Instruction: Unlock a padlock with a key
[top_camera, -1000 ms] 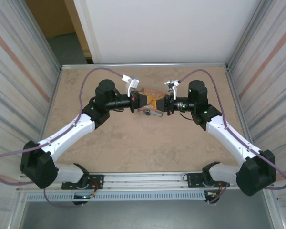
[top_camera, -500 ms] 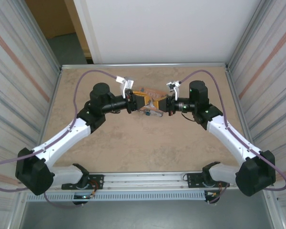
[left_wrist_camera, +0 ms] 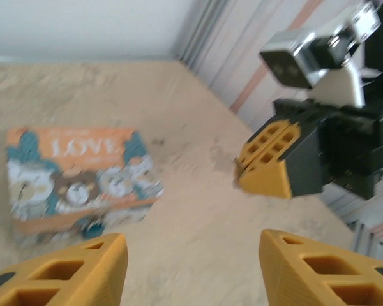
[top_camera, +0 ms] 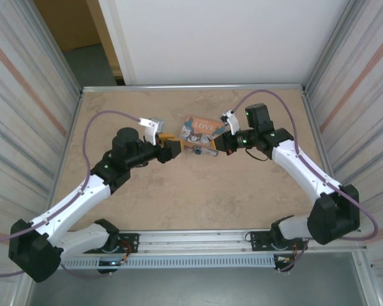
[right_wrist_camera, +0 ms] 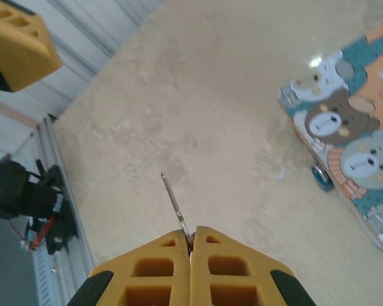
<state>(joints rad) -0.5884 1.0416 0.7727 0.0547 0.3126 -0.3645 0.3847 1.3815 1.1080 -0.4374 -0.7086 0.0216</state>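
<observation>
The key-to-lock step is getting under way, by my reading: the right fingers [right_wrist_camera: 192, 246] are pressing fully together on the key [right_wrist_camera: 173, 199], whose thin silvery blade is sticking out past their tips. The left fingers [top_camera: 171, 148] are standing well apart with nothing between them. The padlock [right_wrist_camera: 320, 176] is sitting ahead and to the right of the right fingertips, attached to the front side of the orange box [right_wrist_camera: 351, 146], and neither pair of fingers is touching it. The next move is probably calling for the left fingers to steady the small lock body while the right fingers are lining the blade up with the keyhole. I cannot tell where that keyhole is facing. The right wrist view is giving the key and the blue lock body clearly, whereas from above the key is too small to make out. The left wrist view is adding the gap between its own fingers, the right fingers ahead and to their right, and the box ahead and to their left.
</observation>
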